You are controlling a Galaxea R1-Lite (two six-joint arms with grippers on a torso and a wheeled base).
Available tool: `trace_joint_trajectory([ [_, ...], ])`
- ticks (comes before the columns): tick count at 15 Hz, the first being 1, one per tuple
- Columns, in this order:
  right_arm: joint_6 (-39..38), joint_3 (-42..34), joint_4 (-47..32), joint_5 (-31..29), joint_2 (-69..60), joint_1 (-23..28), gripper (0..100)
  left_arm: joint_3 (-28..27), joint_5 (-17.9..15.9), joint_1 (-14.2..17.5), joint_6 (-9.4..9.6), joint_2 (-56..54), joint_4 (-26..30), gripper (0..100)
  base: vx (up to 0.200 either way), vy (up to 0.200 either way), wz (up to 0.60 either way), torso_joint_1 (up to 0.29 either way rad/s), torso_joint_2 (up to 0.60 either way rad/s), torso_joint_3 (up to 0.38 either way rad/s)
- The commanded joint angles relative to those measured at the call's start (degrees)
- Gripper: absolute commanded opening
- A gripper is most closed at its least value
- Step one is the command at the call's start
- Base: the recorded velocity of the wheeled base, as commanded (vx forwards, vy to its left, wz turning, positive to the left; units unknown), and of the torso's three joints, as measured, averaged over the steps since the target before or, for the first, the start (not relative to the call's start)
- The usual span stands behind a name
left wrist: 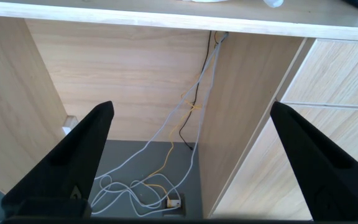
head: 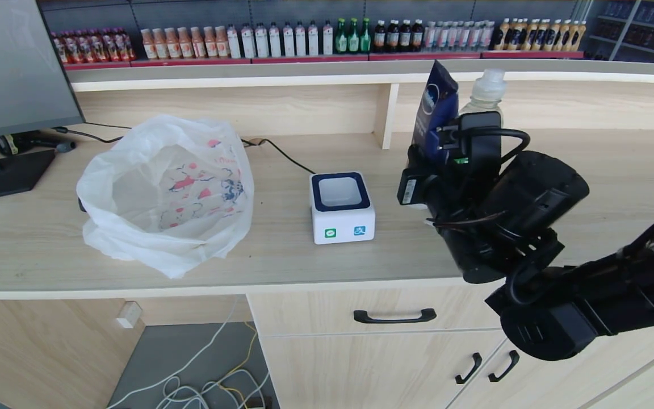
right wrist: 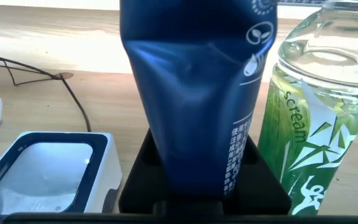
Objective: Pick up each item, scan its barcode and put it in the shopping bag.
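Right gripper point(head: 428, 162): clamped on the lower end of the blue pouch, over the right part of the counter point(head: 281, 261).
Blue pouch point(head: 435, 108): stands upright out of the right gripper's fingers, top edge highest. The right wrist view point(right wrist: 197, 93) shows a creased dark blue face with small white print in vertical lines near the bottom and a white round emblem with a leaf and a drop near the top.
Bottle point(head: 486, 94): clear, pale cap, just beyond the right gripper and close beside the pouch; whether they touch cannot be told. Its label point(right wrist: 316, 124) is green with white bamboo-leaf shapes and dark lettering.
Scanner point(head: 342, 207): white box near the right gripper, on its left side, with a dark blue frame around the top window. On its front are two small square stickers, one green, one blue. The right wrist view has its corner point(right wrist: 48, 168).
Shopping bag point(head: 165, 193): beyond the scanner from the right gripper, well apart; thin white plastic, mouth open, red and dark printed figures on its wall.
Left gripper point(left wrist: 191, 168): fingers point(left wrist: 73, 162) spread wide, nothing between them, low before the open bay under the counter, loose cables point(left wrist: 160, 180) on the floor beyond it.
Back shelf point(head: 304, 40): rows of drink bottles far behind both grippers, labels too small to tell.
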State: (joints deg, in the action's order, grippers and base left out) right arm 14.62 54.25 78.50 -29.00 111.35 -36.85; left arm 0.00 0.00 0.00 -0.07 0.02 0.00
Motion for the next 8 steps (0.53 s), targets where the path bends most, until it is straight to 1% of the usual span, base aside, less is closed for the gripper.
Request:
trace_joint_trajectory([
  [1, 1.2, -5.5, 0.1, -0.1, -7.2, -2.9, 0, 0.0, 0.0, 0.0, -0.01, 0.0, 0.0, 100, 0.000, 0.000, 0.00, 0.000, 0.00, 0.000],
  [3, 4.5, -12.9, 3.2, -0.1, -12.0, -3.9, 0, 0.0, 0.0, 0.0, -0.01, 0.0, 0.0, 100, 0.000, 0.000, 0.00, 0.000, 0.00, 0.000],
  [4, 5.9, -16.6, 6.2, 0.0, -14.0, -4.9, 0, 0.0, 0.0, 0.0, -0.01, 0.0, 0.0, 100, 0.000, 0.000, 0.00, 0.000, 0.00, 0.000],
  [5, 6.1, -18.7, 7.8, 0.0, -15.1, -5.9, 0, 0.0, 0.0, -0.1, -0.01, 0.0, 0.0, 100, 0.000, 0.000, 0.00, 0.000, 0.00, 0.000],
  [6, 5.9, -22.8, 9.8, 0.1, -16.8, -7.1, 0, 0.0, 0.0, 0.0, -0.01, 0.0, 0.0, 100, 0.000, 0.000, 0.00, 0.000, 0.00, 0.000],
  [8, 5.8, -28.7, 11.1, 0.1, -19.8, -7.2, 0, 0.0, 0.0, -0.1, -0.01, 0.0, 0.0, 100, 0.000, 0.000, 0.00, 0.000, 0.00, 0.000],
])
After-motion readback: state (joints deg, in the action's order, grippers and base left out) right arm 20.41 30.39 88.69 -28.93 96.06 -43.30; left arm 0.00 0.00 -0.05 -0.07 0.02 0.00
